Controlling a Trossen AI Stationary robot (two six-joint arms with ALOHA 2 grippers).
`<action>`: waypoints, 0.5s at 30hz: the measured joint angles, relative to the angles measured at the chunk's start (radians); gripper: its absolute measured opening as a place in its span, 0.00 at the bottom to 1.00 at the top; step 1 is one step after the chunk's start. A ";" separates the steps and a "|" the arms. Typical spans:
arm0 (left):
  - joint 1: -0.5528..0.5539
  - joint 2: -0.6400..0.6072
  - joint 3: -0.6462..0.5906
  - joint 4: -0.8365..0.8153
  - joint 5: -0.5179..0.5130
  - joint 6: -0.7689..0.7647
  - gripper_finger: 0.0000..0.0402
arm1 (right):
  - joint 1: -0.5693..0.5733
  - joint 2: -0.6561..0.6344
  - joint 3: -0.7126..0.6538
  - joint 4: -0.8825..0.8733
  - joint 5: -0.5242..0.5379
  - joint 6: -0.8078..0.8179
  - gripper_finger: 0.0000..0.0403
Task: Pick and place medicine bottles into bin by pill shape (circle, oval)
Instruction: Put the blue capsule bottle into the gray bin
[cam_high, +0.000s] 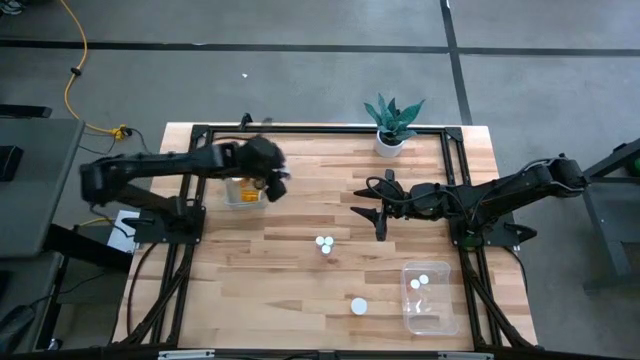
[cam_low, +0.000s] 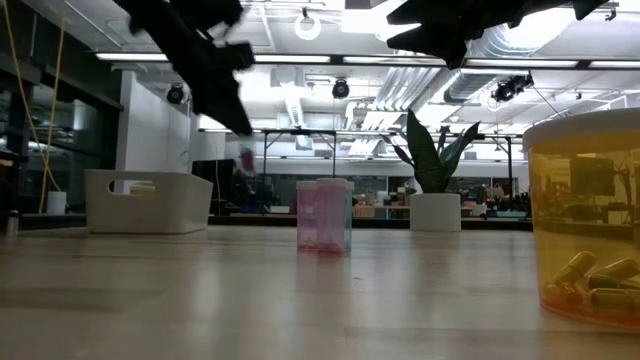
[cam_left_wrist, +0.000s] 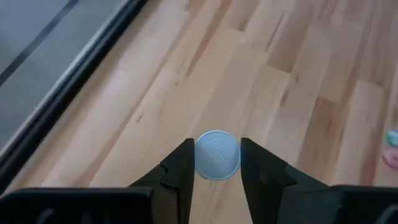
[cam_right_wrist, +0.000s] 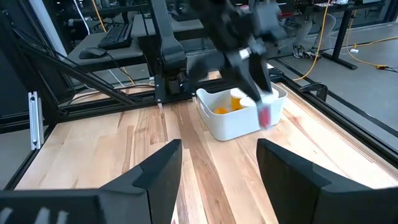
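My left gripper (cam_high: 272, 183) is shut on a small red bottle (cam_right_wrist: 264, 116) with a white cap. It hangs in the air just right of the left white bin (cam_high: 243, 192), which holds orange bottles. My right gripper (cam_high: 378, 210) is open and empty above the table's middle right. Three bottles (cam_high: 325, 243) stand upright at the table's centre; they show pink and greenish in the low view (cam_low: 322, 215). One more bottle (cam_high: 358, 306), orange with oval pills (cam_low: 590, 280), stands near the front edge. My left gripper pinches the bottle's round white cap (cam_left_wrist: 203, 158) between its two fingers, one on each side of the rim. The fingers (cam_left_wrist: 180, 165) point down from above. The bottle hangs upright below them, lifted clear of the table and beside the bin's right wall.
A clear bin (cam_high: 432, 298) with two white-capped bottles sits at the front right. A white plant pot (cam_high: 390, 142) stands at the far edge. A black frame rail (cam_high: 320, 130) runs along the table's far side. Bare wood lies between the two bins.
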 joint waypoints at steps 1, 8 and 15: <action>-0.004 -0.044 0.000 -0.042 -0.010 -0.011 0.24 | 0.000 0.000 0.000 0.000 0.000 0.000 0.50; -0.067 -0.278 -0.016 -0.361 -0.165 -0.210 0.24 | 0.000 0.000 0.000 0.000 0.000 0.001 0.50; -0.076 -0.377 -0.204 -0.417 -0.187 -0.443 0.24 | 0.000 0.000 0.000 0.000 0.000 0.002 0.50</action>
